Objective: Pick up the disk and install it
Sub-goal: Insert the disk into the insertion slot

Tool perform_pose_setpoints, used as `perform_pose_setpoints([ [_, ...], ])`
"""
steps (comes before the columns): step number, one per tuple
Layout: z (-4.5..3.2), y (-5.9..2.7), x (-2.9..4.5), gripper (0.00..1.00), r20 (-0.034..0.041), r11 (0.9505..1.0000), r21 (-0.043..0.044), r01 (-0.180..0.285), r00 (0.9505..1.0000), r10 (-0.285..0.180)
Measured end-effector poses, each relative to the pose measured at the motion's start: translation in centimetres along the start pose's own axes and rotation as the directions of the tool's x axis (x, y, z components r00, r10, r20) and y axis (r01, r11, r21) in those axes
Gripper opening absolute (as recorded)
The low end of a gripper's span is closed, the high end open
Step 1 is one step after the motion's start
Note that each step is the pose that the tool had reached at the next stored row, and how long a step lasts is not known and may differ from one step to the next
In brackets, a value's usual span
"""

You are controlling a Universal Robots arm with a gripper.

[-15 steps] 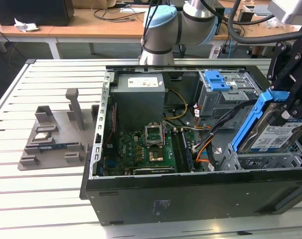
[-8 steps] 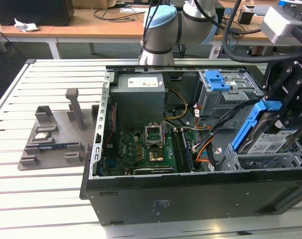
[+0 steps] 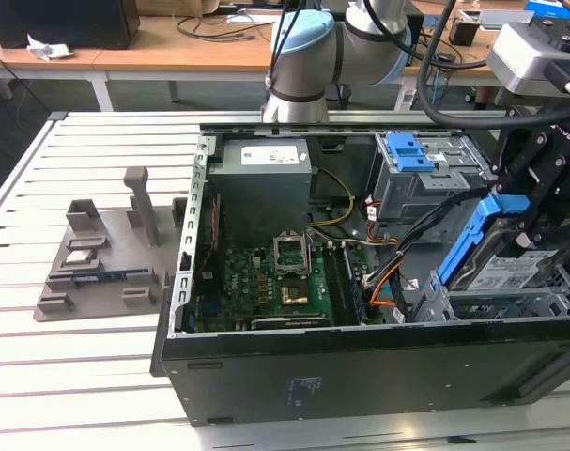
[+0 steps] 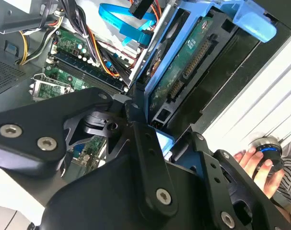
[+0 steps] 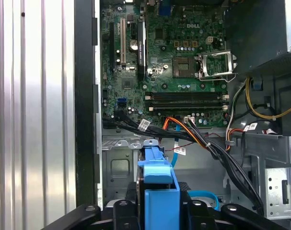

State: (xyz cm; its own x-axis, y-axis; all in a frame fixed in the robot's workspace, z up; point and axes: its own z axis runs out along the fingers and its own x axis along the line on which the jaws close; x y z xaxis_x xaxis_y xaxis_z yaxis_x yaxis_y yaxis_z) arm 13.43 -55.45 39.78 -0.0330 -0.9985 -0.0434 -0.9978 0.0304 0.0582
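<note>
Disk (image 3: 503, 268): glossy blue plastic frame, seemingly matt silver metal.

Gripper fingers (image 5: 87, 213) flank the disk (image 5: 157, 191), its blue carrier frame edge-on between them. Just beyond the fingertips lies a grey metal bay (image 5: 119, 167); farther beyond, orange and black cables (image 5: 193, 136), then the green motherboard (image 5: 164, 62).
</note>
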Motion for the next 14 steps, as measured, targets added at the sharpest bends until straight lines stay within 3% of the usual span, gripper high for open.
perform_pose_setpoints([
  [1, 0.00, 0.00, 0.00, 0.44, -0.0001, 1.0000, 0.0000, 0.000, 1.0000, 0.000],
  [10, 0.04, 0.00, 0.00, 0.42, -0.0001, 1.0000, 0.0000, 0.000, 1.0000, 0.000],
  [11, 0.04, 0.00, 0.00, 0.29, -0.0001, 1.0000, 0.0000, 0.000, 1.0000, 0.000],
  [12, 0.05, 0.00, 0.00, 0.29, -0.0001, 1.0000, 0.0000, 0.000, 1.0000, 0.000],
  [14, 0.05, 0.00, 0.00, 0.17, -0.0001, 1.0000, 0.0000, 0.000, 1.0000, 0.000],
])
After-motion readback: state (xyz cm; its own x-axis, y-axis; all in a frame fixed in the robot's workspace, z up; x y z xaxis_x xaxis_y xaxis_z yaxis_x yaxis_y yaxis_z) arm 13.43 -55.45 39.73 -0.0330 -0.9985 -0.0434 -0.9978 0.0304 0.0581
